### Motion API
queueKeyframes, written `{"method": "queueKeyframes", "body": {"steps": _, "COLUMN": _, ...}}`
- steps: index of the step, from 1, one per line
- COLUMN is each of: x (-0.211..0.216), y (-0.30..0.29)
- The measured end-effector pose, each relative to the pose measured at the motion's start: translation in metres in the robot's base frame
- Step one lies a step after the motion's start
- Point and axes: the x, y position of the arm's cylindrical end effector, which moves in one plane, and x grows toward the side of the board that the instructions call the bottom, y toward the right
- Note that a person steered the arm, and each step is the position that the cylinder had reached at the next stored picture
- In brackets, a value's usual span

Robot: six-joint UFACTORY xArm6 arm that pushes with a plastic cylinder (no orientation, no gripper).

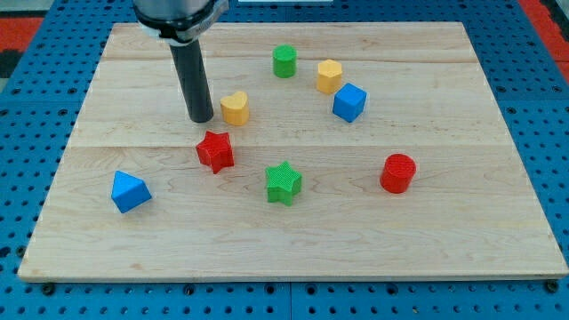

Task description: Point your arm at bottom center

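Observation:
My tip point(202, 118) rests on the wooden board point(293, 240) at the view's upper left of centre. It stands just left of the yellow heart block point(235, 108) and above the red star block point(215, 150). A green star block point(284, 182) lies near the board's middle. A blue triangular block point(129, 191) lies at the view's left. A red cylinder point(397, 172) lies at the right. A green cylinder point(284, 61), a yellow hexagonal block point(329, 76) and a blue cube point(349, 102) lie toward the top.
The board sits on a blue pegboard table point(27, 133) that shows on all sides. The arm's body point(175, 13) enters from the view's top left.

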Motion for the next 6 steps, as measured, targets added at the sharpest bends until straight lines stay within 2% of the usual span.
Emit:
{"method": "queueKeyframes", "body": {"steps": 1, "x": 0.005, "y": 0.078}}
{"method": "queueKeyframes", "body": {"steps": 2, "x": 0.013, "y": 0.099}}
{"method": "queueKeyframes", "body": {"steps": 3, "x": 0.070, "y": 0.100}}
{"method": "queueKeyframes", "body": {"steps": 4, "x": 0.081, "y": 0.206}}
{"method": "queueKeyframes", "body": {"steps": 5, "x": 0.043, "y": 0.264}}
{"method": "queueKeyframes", "body": {"steps": 6, "x": -0.046, "y": 0.285}}
